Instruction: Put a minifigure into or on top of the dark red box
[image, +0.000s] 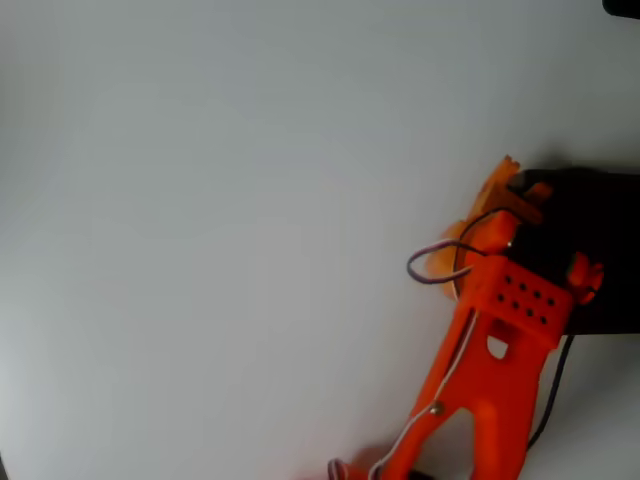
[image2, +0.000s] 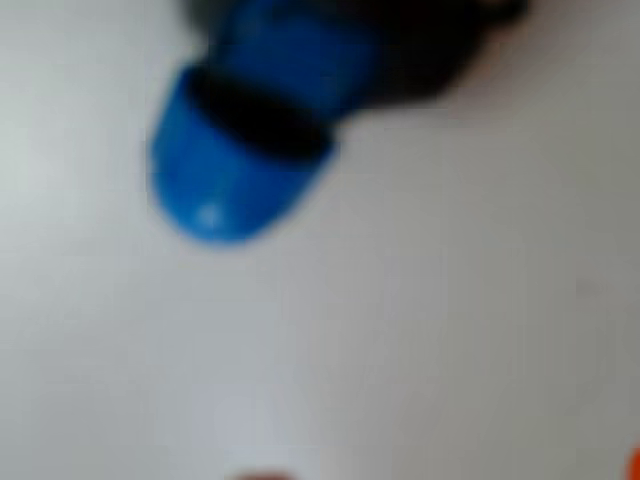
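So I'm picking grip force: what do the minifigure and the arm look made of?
The minifigure looks like hard, glossy moulded plastic: saturated blue, a small highlight, though blurred. The orange arm looks like matte plastic, possibly printed: flat colour, a grid of holes, no shine.

In the wrist view we see the minifigure (image2: 245, 150) badly blurred, its top cut by the upper edge — overhead, the arm (image: 490, 380) hides the gripper's jaws.

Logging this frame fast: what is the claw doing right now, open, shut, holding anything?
Claw: part open, by the dark box. The blurred blue minifigure lies on the table just ahead in the wrist view.
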